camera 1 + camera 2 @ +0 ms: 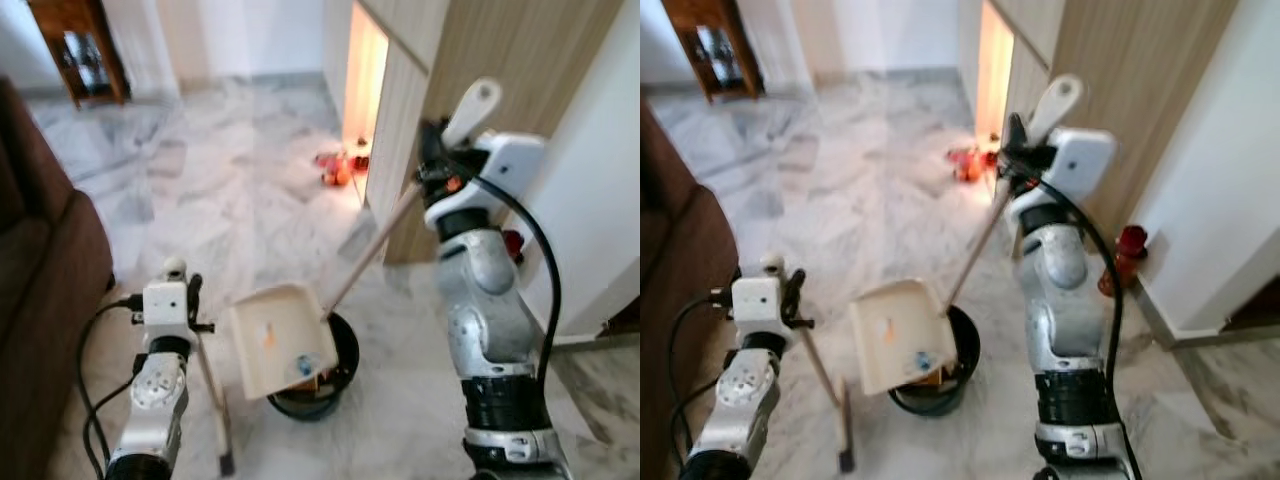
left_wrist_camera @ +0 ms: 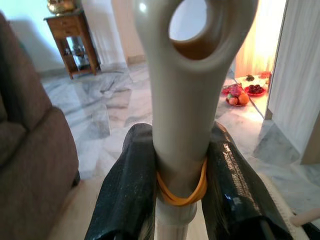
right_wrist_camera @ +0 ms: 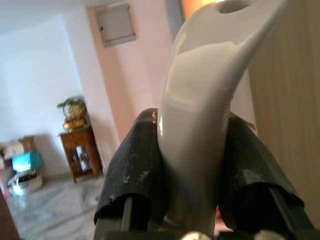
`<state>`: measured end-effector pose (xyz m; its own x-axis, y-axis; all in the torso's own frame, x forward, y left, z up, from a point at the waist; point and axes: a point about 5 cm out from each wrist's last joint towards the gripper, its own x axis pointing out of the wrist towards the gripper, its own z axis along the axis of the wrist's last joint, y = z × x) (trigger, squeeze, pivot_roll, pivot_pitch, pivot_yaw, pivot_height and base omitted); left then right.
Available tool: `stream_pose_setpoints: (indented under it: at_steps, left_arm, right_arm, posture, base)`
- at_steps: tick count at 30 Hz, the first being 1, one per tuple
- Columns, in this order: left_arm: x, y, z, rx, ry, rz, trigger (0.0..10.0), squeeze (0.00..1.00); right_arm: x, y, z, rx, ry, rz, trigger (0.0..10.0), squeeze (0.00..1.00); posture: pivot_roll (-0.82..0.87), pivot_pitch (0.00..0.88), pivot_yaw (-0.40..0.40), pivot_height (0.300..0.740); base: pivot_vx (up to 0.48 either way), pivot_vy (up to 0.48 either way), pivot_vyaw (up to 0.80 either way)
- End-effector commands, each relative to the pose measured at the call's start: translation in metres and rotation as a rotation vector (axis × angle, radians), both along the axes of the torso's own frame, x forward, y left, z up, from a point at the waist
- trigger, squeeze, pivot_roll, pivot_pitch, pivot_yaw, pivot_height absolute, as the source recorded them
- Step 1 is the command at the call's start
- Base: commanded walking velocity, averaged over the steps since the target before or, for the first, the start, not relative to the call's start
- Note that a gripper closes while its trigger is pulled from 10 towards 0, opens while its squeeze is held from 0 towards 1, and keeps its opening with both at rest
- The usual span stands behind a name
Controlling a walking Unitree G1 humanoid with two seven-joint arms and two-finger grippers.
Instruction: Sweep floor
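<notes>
Right gripper (image 3: pixel 192 165) clamped on dustpan (image 1: pixel 278 340) handle, pan tilted over bin (image 1: pixel 340 375) rim.

We hold both grippers clamped: left gripper (image 2: pixel 180 185) low, right gripper (image 3: pixel 192 175) raised, forearm upright.

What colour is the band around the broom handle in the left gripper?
Yellow-orange rubber band, clearest in the left wrist view.
</notes>
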<state>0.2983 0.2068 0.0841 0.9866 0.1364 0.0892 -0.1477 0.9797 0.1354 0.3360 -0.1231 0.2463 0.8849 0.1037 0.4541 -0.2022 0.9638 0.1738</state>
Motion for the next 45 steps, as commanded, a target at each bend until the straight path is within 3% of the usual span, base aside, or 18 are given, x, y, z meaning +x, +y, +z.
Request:
stream_pose_setpoints:
  at_steps: [1,17,23,29,45]
  left_arm:
    - [0.004,-0.006,0.008,-0.002,-0.037,-0.017,10.0,0.0]
    - [0.003,-0.008,0.007,-0.012,-0.04,-0.036,10.0,0.0]
    - [0.002,-0.008,0.005,-0.012,-0.033,-0.042,10.0,0.0]
    - [0.002,-0.009,0.005,-0.012,-0.034,-0.043,10.0,0.0]
    - [0.001,-0.011,0.005,-0.011,-0.037,-0.051,10.0,0.0]
  right_arm:
    - [-0.005,-0.008,0.018,0.025,-0.093,-0.029,10.0,0.0]
    - [-0.008,0.01,0.015,-0.083,-0.131,-0.006,10.0,0.0]
    - [-0.013,0.024,0.015,-0.176,-0.172,0.028,10.0,0.0]
    - [-0.015,0.035,0.011,-0.205,-0.183,0.051,10.0,0.0]
    - [-0.029,0.056,0.005,-0.396,-0.312,0.055,10.0,0.0]
  posture:
    - [0.14,0.0,0.046,0.74]
    - [0.14,0.0,0.045,0.74]
    - [0.14,0.0,0.045,0.74]
    - [0.15,0.0,0.043,0.74]
    - [0.15,0.0,0.041,0.74]
  base:
    - [0.334,0.0,0.0]
    - [0.136,0.0,0.0]
    - [0.0,0.0,0.0]
    - [0.0,0.0,0.0]
    - [0.0,0.0,0.0]
